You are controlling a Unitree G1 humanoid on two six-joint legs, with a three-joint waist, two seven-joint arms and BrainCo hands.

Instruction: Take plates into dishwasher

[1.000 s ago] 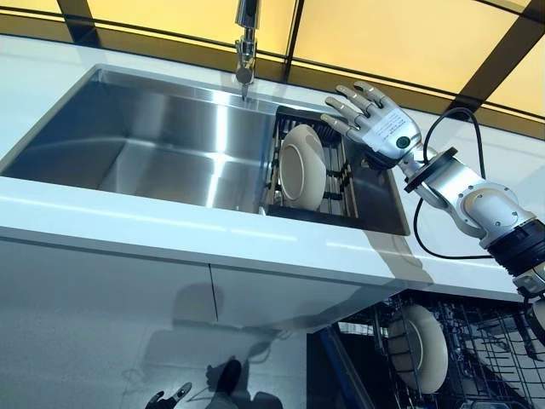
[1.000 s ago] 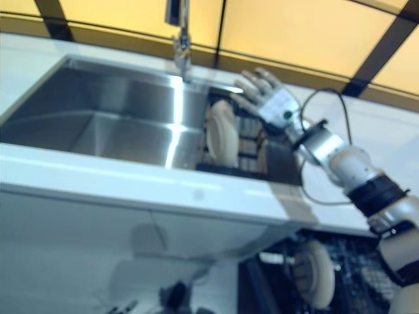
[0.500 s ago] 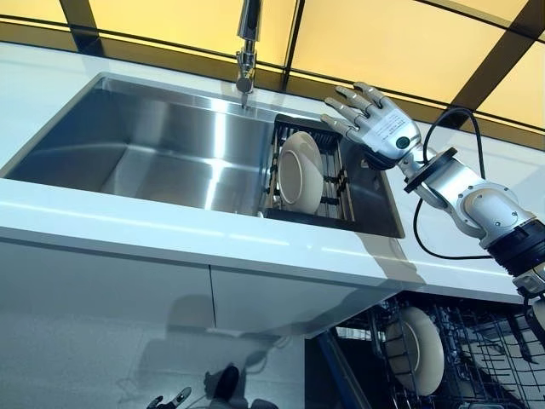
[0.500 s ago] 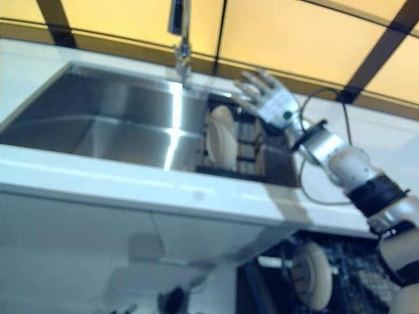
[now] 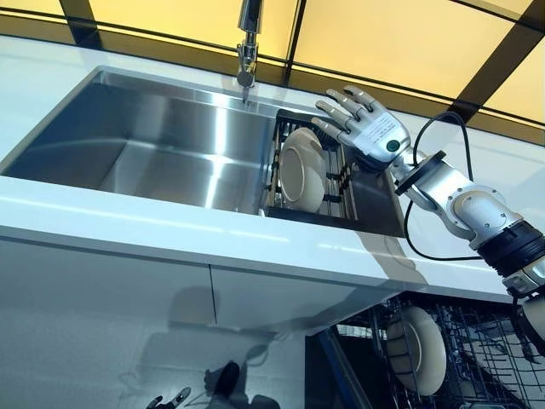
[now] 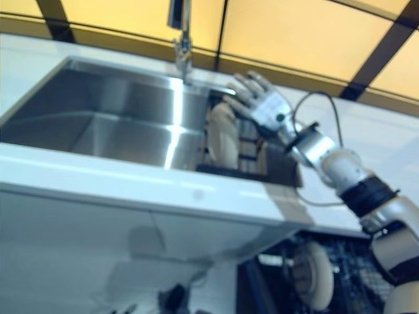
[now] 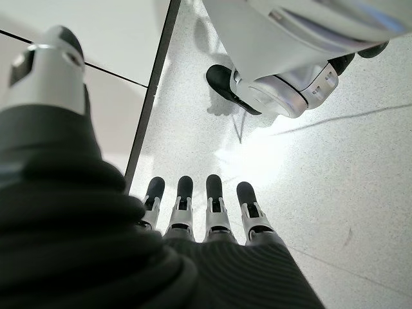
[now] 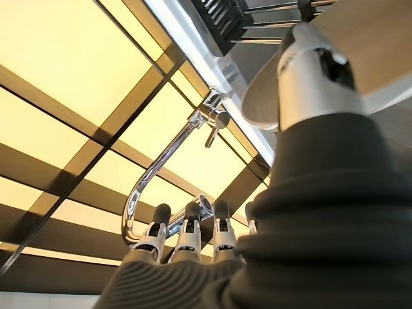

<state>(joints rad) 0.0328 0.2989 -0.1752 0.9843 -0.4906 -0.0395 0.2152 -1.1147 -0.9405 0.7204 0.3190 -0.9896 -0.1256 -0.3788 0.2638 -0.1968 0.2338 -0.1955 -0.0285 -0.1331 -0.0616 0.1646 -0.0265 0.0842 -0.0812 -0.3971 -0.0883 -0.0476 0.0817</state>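
A cream plate (image 5: 302, 168) stands on edge in a black wire rack (image 5: 339, 183) at the right end of the steel sink (image 5: 128, 128). My right hand (image 5: 364, 128) hovers open just above and to the right of that plate, fingers spread, not touching it. In the right wrist view the plate's rim (image 8: 360, 38) shows past the thumb (image 8: 309, 71). Another cream plate (image 5: 419, 348) stands in the open dishwasher rack (image 5: 477, 358) at the lower right. My left hand (image 7: 206, 212) hangs open over the floor, holding nothing.
A chrome faucet (image 5: 247, 43) rises behind the sink. The white countertop (image 5: 170, 230) runs along the sink's front edge, with white cabinet fronts below. Yellow panels with dark frames line the back wall.
My right hand has moved left and slightly down, closer to the plate in the sink rack. The plates have not moved.
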